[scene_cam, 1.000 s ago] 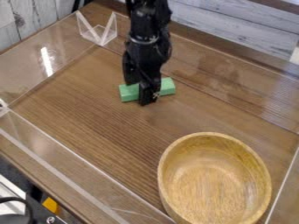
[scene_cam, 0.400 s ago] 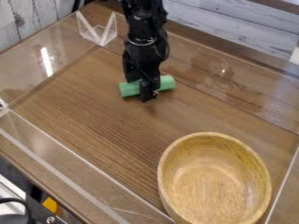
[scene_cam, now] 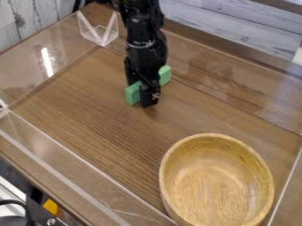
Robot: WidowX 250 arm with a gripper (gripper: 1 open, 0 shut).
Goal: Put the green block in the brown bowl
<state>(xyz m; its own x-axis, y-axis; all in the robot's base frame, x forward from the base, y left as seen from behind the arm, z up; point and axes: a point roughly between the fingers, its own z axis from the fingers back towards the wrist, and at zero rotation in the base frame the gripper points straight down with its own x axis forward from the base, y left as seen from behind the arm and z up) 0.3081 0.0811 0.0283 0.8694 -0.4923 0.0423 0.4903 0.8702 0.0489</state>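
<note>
The green block (scene_cam: 167, 75) lies on the wooden table, mostly hidden behind my black gripper (scene_cam: 145, 89). The gripper points straight down and stands low over the block, open, with its fingers on either side. Green shows to the left and right of the fingers, and the block's right end is angled toward the back. I cannot tell whether the fingers touch it. The brown bowl (scene_cam: 218, 184) sits empty at the front right, well apart from the gripper.
Clear plastic walls (scene_cam: 71, 150) border the wooden table (scene_cam: 83, 97) along the front left and back. A clear folded plastic piece (scene_cam: 97, 31) stands at the back left. Yellow-and-black gear (scene_cam: 35, 210) sits beyond the front-left edge.
The green block has turned under the gripper, its right end swinging toward the back. The gripper has hardly moved and stays open.
</note>
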